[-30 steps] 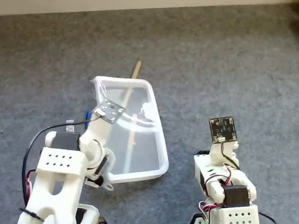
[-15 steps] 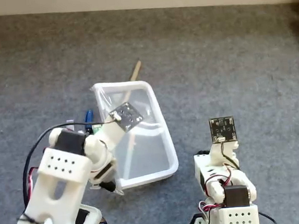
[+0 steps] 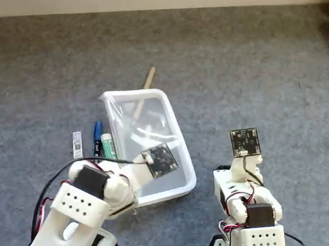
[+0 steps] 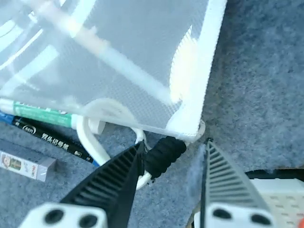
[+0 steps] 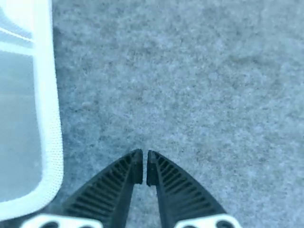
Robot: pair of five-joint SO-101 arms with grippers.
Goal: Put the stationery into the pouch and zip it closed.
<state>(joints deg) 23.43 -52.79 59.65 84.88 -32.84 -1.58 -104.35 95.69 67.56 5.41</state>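
The translucent white mesh pouch [image 3: 149,141] lies mid-table with a wooden pencil [image 3: 149,77] poking out of its far end. Left of it lie a blue pen [image 3: 97,133], a green-and-white marker [image 3: 107,145] and a small white eraser [image 3: 77,144]. My left arm [image 3: 95,189] bends over the pouch's near left corner. My left gripper [image 4: 174,144] is open there, with the black wrap of a looped white cord between its fingers, against one finger [image 4: 118,173]. The pouch [image 4: 118,61], marker [image 4: 38,111] and pen [image 4: 52,137] lie beyond. My right gripper [image 5: 144,167] is shut over bare carpet.
Grey carpet covers the whole table. The right arm [image 3: 249,202] stands folded at the near right, and the pouch's white edge [image 5: 45,118] lies just beside its gripper. The looped white cord lies partly under the pouch's corner.
My left arm swung from the pouch's left side round to its near corner. The pouch slid a little right, uncovering the pens. The right arm stayed still.
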